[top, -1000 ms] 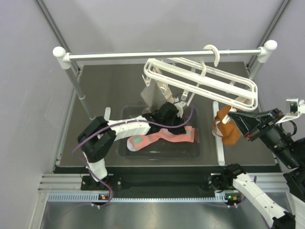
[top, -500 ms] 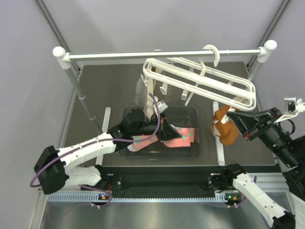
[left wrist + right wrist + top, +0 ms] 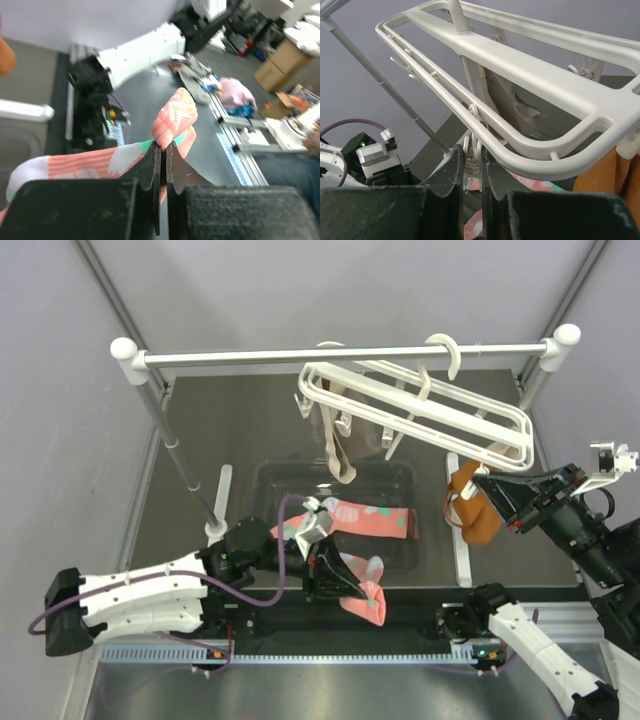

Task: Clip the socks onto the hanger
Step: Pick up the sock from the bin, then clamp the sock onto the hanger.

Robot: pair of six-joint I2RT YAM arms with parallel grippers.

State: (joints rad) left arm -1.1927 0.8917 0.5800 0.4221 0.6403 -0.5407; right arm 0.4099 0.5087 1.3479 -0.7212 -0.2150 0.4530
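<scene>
Sock [image 3: 364, 597] now nearer, in left claw [image 3: 163, 150]

Two arms, so two claws: the left claw [image 3: 347, 586] and the right claw [image 3: 480, 480]. Two salmon-pink socks: the near sock [image 3: 364, 600] and the far sock [image 3: 378, 519]. One white hanger [image 3: 530, 70], on one metal rail [image 3: 340, 357]. Its dangling clips [image 3: 390, 445] number perhaps four; the frame hides some. One beige-grey cloth [image 3: 338, 455], one rust-orange cloth [image 3: 482, 522], one dark tray [image 3: 262, 475], one counter [image 3: 220, 430].
</scene>
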